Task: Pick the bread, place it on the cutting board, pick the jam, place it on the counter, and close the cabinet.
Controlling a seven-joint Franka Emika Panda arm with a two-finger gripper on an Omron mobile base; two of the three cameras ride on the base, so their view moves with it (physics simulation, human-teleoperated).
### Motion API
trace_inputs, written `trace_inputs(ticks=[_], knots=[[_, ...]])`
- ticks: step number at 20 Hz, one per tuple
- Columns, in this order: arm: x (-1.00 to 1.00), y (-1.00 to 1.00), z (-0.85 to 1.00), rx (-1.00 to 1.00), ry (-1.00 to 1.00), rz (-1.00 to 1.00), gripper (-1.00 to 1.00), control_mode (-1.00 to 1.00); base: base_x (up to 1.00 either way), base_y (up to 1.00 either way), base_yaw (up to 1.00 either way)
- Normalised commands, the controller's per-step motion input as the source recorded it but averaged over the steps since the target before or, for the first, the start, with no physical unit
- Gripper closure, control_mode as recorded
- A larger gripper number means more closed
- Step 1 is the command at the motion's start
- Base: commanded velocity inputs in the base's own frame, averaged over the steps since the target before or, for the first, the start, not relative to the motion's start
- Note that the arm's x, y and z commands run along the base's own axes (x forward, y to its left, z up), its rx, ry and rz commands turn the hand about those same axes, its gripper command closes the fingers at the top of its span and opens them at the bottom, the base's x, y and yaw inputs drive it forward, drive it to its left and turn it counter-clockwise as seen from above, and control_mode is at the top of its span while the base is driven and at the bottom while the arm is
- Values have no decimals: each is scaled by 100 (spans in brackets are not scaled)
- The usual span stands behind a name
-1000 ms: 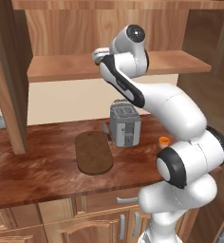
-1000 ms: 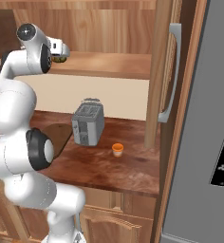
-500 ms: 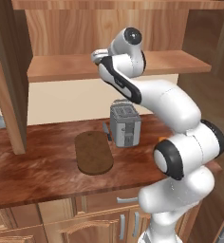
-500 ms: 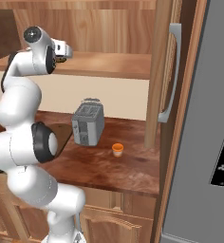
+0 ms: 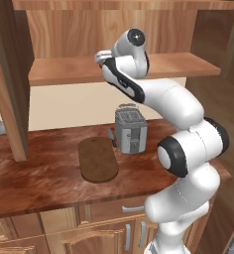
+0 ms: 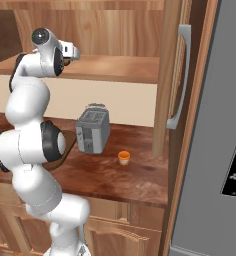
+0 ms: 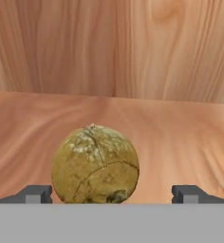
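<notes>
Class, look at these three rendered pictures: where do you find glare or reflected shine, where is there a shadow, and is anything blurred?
Left base view: the counter has a soft glossy sheen and the cutting board looks matte. Right base view: the jam casts a faint shadow on the wood. Hand view: the bread is sharp, its underside darker; nothing is blurred.

The gripper [image 7: 111, 193] sat wide open at the shelf [image 7: 180, 137], with the bread [image 7: 95, 164] between its fingers, closer to the left one. The wood back wall [image 7: 109, 47] stood just behind, and bare shelf lay on both sides. Below, the toaster [image 5: 130, 130] stood just beside the cutting board [image 5: 97, 159].
</notes>
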Motion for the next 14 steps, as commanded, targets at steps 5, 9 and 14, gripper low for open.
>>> trace_inputs(ticks=[5,9,14], knots=[[22,0,0,0,0,0,-100,-100,0,0,0],[21,2,-3,0,2,0,-100,-100,0,0,0],[16,3,-9,0,2,0,-100,-100,0,0,0]])
